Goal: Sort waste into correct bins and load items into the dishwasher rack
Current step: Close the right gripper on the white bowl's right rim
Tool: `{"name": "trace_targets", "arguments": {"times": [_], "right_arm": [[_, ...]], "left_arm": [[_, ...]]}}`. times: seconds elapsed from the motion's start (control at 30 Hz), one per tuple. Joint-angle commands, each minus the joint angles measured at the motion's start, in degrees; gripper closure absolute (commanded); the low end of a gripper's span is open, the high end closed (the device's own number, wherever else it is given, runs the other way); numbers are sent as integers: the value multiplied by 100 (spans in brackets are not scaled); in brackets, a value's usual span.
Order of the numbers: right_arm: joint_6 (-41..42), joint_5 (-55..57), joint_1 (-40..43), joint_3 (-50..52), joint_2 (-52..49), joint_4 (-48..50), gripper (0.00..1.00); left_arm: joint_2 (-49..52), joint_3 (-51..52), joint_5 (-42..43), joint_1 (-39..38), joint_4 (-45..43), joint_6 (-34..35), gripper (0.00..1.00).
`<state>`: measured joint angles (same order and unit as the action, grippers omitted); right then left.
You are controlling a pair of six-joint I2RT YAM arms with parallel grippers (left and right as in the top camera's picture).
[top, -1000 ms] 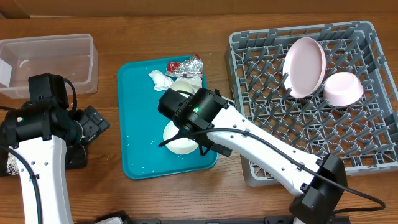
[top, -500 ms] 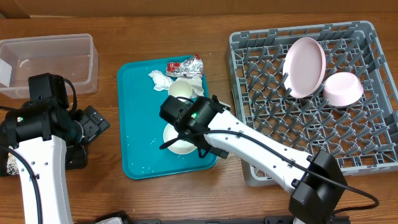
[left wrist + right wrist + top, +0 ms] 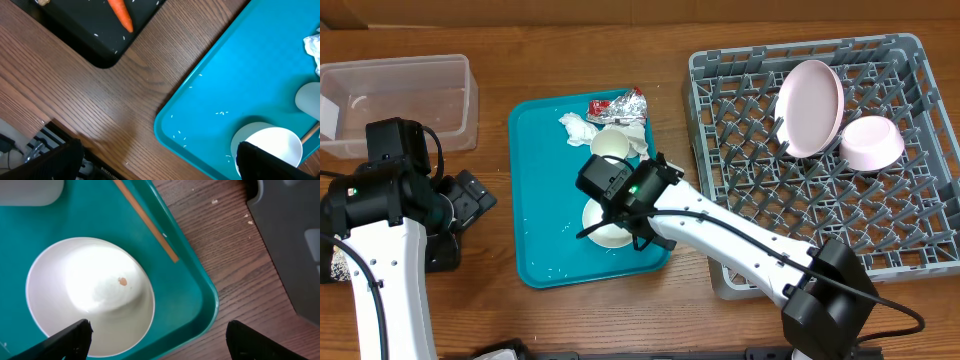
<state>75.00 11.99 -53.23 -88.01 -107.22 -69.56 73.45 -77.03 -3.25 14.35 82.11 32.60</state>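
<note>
Two fingers of the right gripper (image 3: 159,326) stand spread, gripping nothing, astride one rim of the small round white bowl (image 3: 90,295) on the flat teal plastic tray (image 3: 207,300) (likely lining up a pinch, bound for the large grey plastic dishwasher rack (image 3: 705,75)). Left gripper (image 3: 157,147) hangs released beside the tray, leaving room.

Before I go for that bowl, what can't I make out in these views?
black tray: overhead, the left arm covers most of it; left wrist view cuts it at the top edge.
fork: right wrist view shows only its handle, cut off at the top edge.
bowl: overhead, the right arm hides part of it.
</note>
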Motion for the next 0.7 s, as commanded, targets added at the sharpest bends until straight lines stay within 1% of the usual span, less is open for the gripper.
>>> {"name": "trace_targets", "arguments": {"times": [0.0,0.2,0.4,0.5,0.6,0.67], "right_arm": [[28,42,59,210,57,149,11],[26,83,127,326,57,216,11],[24,-116,319,660,57,629,12],[24,-181,448,809,57,688,11],[-48,-448,634,872,57,813,12],[-210,-785,761,938,57,1067,15]], "left_arm": [[-44,-59,28,31,-7,-87,0],[-44,-61,28,31,-7,-87,0],[-44,-61,26,31,-7,-87,0],[-44,-59,26,31,-7,-87,0],[-44,-61,28,31,-7,-87,0],[-44,-61,28,31,-7,-87,0]]}}
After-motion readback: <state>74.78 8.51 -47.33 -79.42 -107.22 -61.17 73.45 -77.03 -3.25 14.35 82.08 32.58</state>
